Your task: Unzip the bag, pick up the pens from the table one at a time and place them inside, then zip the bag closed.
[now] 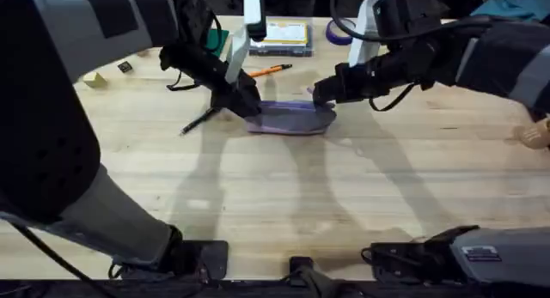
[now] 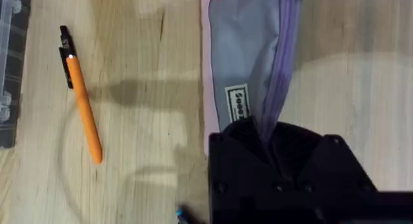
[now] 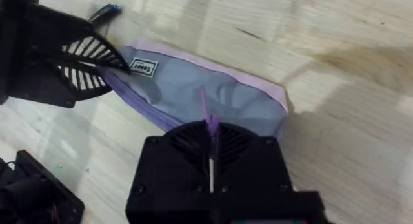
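Matt cloth bag (image 3: 213, 98), grained wood table (image 1: 284, 195)

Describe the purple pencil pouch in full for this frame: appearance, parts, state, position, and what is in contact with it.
The bag is a soft lilac fabric pouch with a greyer middle panel, a pink edge, a small white label and a purple zipper along its top. It is held up by the grippers over the table, near the middle. The left gripper pinches one end beside the label; the right gripper holds the zipper pull at the opposite end. The zipper looks shut.
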`<action>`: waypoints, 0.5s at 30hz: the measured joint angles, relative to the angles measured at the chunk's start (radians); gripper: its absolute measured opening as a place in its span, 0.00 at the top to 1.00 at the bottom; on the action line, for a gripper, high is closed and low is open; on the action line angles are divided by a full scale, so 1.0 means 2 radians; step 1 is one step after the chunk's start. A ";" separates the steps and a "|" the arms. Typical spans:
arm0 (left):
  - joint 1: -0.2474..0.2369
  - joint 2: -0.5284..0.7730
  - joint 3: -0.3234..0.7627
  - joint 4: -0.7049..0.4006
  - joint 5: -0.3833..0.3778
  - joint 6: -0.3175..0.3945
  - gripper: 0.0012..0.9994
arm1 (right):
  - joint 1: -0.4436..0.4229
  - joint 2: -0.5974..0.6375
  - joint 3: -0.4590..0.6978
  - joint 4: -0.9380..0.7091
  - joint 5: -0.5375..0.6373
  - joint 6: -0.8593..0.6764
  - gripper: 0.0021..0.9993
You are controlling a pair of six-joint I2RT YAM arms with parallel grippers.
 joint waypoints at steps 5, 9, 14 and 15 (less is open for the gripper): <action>0.000 0.000 0.000 0.000 0.000 0.000 0.96 | 0.000 0.000 0.001 0.000 -0.001 0.000 0.97; 0.000 0.000 0.000 0.000 0.000 0.000 0.96 | 0.000 0.000 0.005 0.000 -0.007 0.000 0.97; 0.000 0.000 0.000 0.000 -0.002 0.000 0.96 | -0.001 0.000 0.007 0.017 -0.050 0.000 0.97; 0.000 0.000 0.000 0.000 -0.002 0.000 0.96 | -0.001 0.000 0.007 0.022 -0.060 0.000 0.97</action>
